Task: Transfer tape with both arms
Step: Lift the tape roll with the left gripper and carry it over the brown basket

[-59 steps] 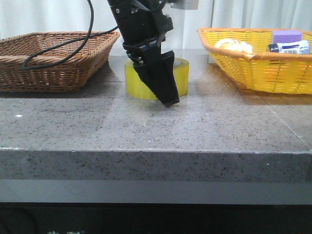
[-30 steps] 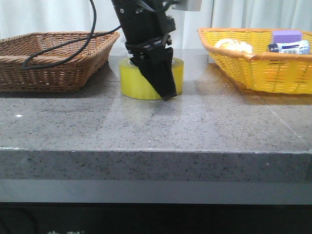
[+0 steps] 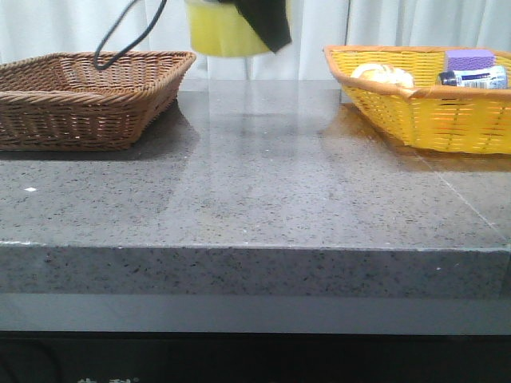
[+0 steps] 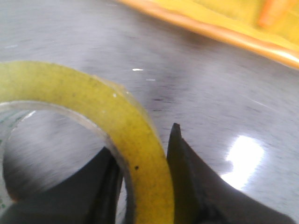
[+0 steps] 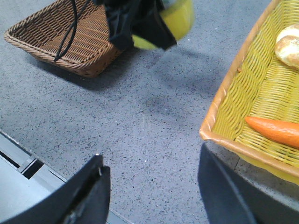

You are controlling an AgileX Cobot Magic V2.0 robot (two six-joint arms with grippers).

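Observation:
The yellow tape roll (image 3: 217,30) hangs high above the table's back middle, cut off by the top of the front view. My left gripper (image 3: 267,20) is shut on its wall, one finger inside the ring and one outside. The left wrist view shows the yellow rim (image 4: 140,158) pinched between the two black fingers (image 4: 191,186). The right wrist view shows the tape (image 5: 180,18) held by the left gripper (image 5: 140,28) above the table. My right gripper (image 5: 152,163) is open and empty above the table's front, beside the yellow basket. It is out of the front view.
A brown wicker basket (image 3: 80,96) stands at the back left with a black cable over it. A yellow basket (image 3: 415,104) at the back right holds a cream bun (image 3: 383,76), a purple block (image 3: 469,58), a bottle and an orange carrot (image 5: 275,130).
My left gripper closed on the tape on the table, then lifted it straight up to the top edge of the front view. The table spot where it stood is now bare.

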